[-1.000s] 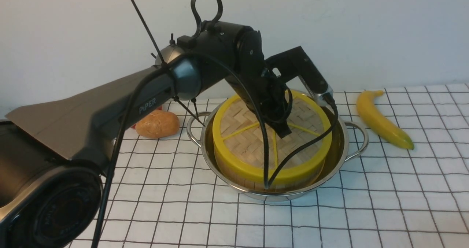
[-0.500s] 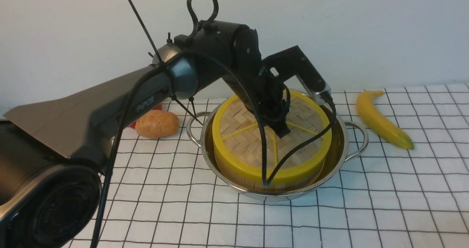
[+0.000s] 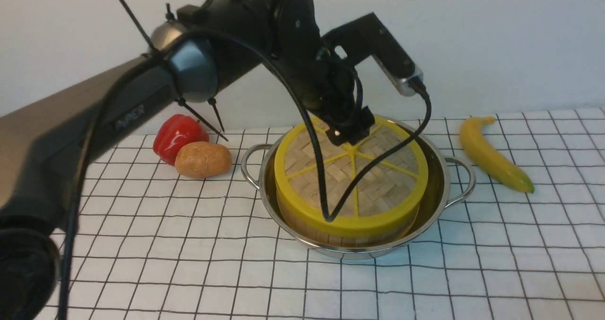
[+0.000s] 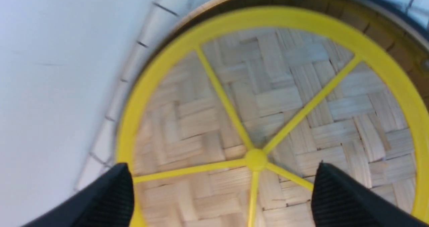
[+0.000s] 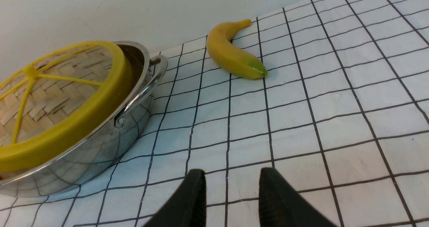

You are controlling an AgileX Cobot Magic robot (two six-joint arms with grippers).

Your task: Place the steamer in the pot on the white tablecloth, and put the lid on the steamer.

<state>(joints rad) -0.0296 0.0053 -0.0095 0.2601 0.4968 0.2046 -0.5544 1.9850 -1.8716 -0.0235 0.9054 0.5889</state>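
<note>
1. The pot point(image 3: 437, 187) is sitting around the middle of the white tablecloth point(image 3: 496, 263), a bit toward the back edge, and the steamer point(image 3: 302, 225) is standing upright inside it, narrower than the pot so there's a gap of shiny wall showing around it.
2. The lid point(image 3: 373, 187) is lying flat on top of the steamer, its yellow rim lining up with the basket under it. Can't see what's inside the steamer, the lid is covering it.
3. The left gripper point(image 4: 221, 186) is hanging just above the lid's centre knob point(image 4: 255, 159) with its fingers spread wide on either side, gripping nothing.
4. The right gripper point(image 5: 231, 196) is hovering low over bare cloth off to the pot's right side, fingers parted a little, nothing between them.
5. A banana point(image 3: 491, 154) is lying near the back right of the cloth, apart from the pot.
6. A potato point(image 3: 203, 159) and a red pepper point(image 3: 175, 133) are sitting touching each other by the back edge, left of the pot.
</note>
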